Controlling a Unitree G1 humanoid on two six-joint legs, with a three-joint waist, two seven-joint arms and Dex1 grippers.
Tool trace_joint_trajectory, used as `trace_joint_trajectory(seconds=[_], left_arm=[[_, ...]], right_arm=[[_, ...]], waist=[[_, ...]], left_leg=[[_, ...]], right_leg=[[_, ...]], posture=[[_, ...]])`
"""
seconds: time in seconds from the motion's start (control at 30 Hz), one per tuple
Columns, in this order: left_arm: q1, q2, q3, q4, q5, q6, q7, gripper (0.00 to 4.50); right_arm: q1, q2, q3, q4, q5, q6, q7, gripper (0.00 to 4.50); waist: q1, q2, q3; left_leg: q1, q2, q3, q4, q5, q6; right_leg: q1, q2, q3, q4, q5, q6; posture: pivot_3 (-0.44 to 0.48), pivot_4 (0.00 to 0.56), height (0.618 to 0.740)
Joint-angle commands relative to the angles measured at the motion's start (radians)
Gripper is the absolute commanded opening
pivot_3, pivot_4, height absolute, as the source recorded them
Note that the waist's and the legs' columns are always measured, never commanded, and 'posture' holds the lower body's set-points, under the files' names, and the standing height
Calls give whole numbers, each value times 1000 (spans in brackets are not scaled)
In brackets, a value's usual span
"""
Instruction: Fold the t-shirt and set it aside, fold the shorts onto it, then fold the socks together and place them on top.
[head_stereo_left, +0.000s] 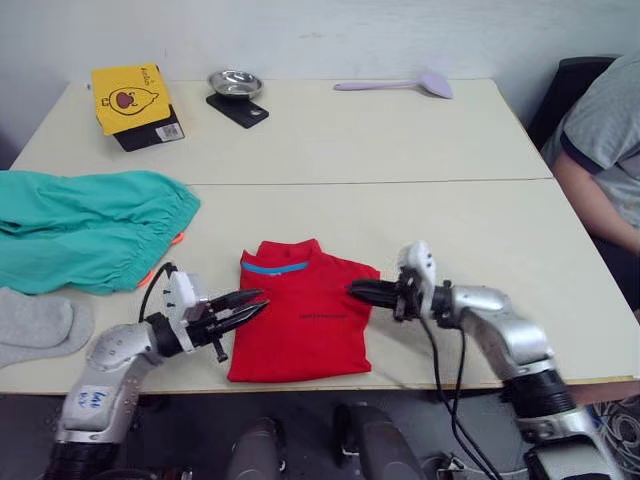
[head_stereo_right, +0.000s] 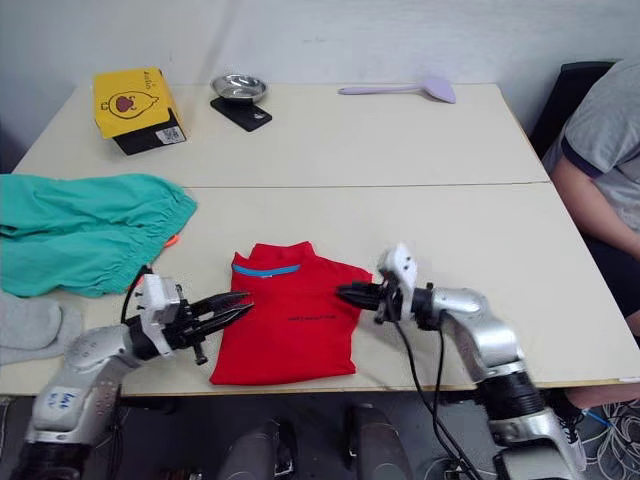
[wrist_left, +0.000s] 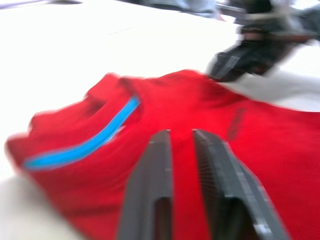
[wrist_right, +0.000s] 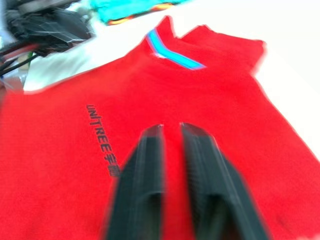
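Currently both claws sit over the t-shirt (head_stereo_left: 305, 315), the left gripper (head_stereo_left: 255, 305) and right gripper (head_stereo_left: 356, 291) each narrowly parted, pinching nothing. The shirt looks partly folded; next likely calls for gripping its edges. Shorts (head_stereo_left: 85, 225) and socks (head_stereo_left: 35, 328) wait leftward on the pale table (head_stereo_left: 400, 140).

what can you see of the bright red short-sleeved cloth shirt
The bright red short-sleeved cloth shirt lies flat near the front edge of the pale table, already folded into a compact rectangle, collar away from the robot. A blue strip lines the inside of the collar, and small dark lettering crosses the chest. The left gripper and right gripper flank its sides, fingers slightly apart, holding nothing.
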Motion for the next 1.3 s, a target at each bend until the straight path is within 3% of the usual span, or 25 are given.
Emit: trace_joint_trajectory(seconds=[0.03, 0.13, 0.27, 0.43, 0.63, 0.77, 0.83, 0.93, 1.2, 1.3], left_arm=[[61, 75, 57, -143, -96, 60, -72, 2214], [114, 112, 73, -208, -134, 65, -126, 3188], [138, 123, 86, -213, -163, 87, -157, 4478], [119, 116, 107, -190, -178, 75, -172, 4496], [134, 110, 134, -165, -156, 26, -202, 4496], [137, 99, 137, -159, -148, 1, -197, 4496], [139, 97, 138, -155, -143, -10, -197, 4500], [139, 96, 139, -140, -137, -25, -200, 4500], [101, 80, 118, -91, -114, -60, -200, 4500], [83, 74, 111, -75, -112, -66, -201, 4500]], right_arm=[[-28, -111, -113, -119, 246, 432, -31, 1990], [-47, -212, -95, -138, 284, 669, -70, 3058], [-74, -167, -126, -99, 328, 870, -146, 4431], [-87, -44, -70, -103, 283, 940, -268, 4474], [-143, 217, -32, -36, 258, 943, -494, 4474], [-169, 293, -35, 10, 218, 943, -578, 4474], [-180, 304, -35, 19, 217, 943, -589, 4078], [-187, 304, -38, 23, 221, 943, -595, 3116], [-175, 284, -82, 12, 232, 943, -602, 46], [-169, 264, -113, 1, 256, 943, -605, 14]], waist=[[1, 0, 0], [-1, 0, 0], [1, 0, 0], [-10, -5, -3], [-50, -14, -9], [-59, -13, -11], [-59, -13, -13], [-56, -12, -14], [-52, -12, -14], [-51, -13, -15]], left_leg=[[0, 0, 0, 0, 0, 0], [1, 0, 0, -4, -1, 0], [0, 0, 0, -9, 0, 0], [1, 0, 0, -12, 1, -1], [2, 3, 0, -15, 3, -5], [4, 5, 0, -17, 4, -7], [4, 5, 0, -17, 5, -8], [4, 5, 0, -17, 5, -8], [3, 5, 0, -21, 5, -9], [2, 5, 0, -23, 5, -9]], right_leg=[[0, 0, 0, -1, -1, -1], [0, 0, 0, -3, -2, -3], [-1, 1, -1, -7, -2, -3], [0, 4, 0, -11, -1, -2], [0, 6, 0, -10, -1, -2], [0, 7, 0, -10, -1, -4], [1, 8, 0, -10, -1, -5], [0, 8, 0, -10, -2, -6], [-3, 8, 0, -10, -2, -6], [-3, 8, 0, -11, -2, -7]], posture=[[0, 150, 740], [0, 150, 740], [0, 150, 740], [0, 150, 740], [0, 150, 740], [0, 150, 740], [0, 150, 740], [0, 150, 740], [0, 150, 740], [0, 150, 740]])
